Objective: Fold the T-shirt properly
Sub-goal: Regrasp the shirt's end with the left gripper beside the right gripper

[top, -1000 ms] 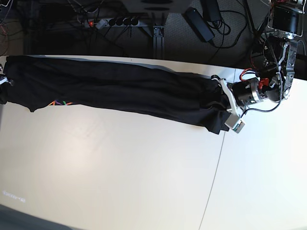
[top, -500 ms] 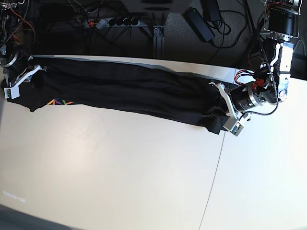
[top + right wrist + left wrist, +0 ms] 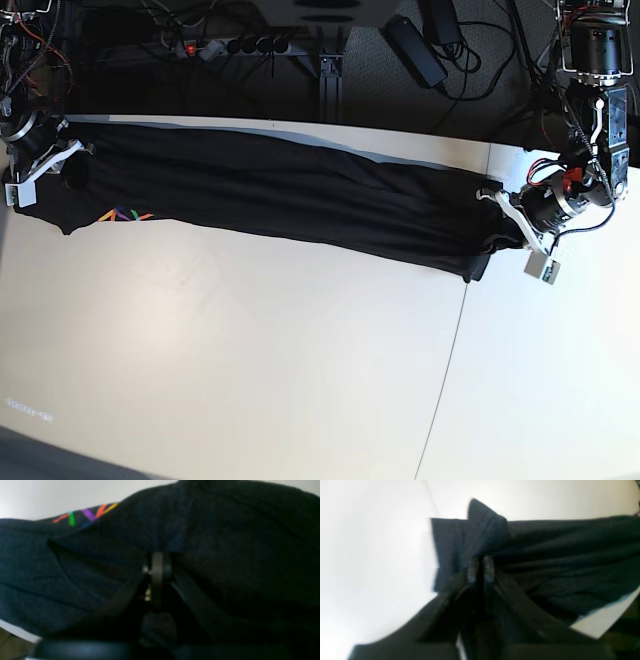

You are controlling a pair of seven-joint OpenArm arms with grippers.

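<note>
I have the T-shirt point(image 3: 270, 195) stretched in a long band along the worktop's point(image 3: 250, 360) far edge, the right pincer point(image 3: 157, 562) clamped on cloth, the left pincer point(image 3: 480, 567) barely parted around bunched hem, which may slip out and slacken.

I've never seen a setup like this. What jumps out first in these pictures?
A long black T-shirt lies stretched in a band across the far side of the white table, with a flash of rainbow stripes near one end. A robot gripper sits at each end: the right gripper pinches the striped end, and the left gripper is at the other end.
</note>
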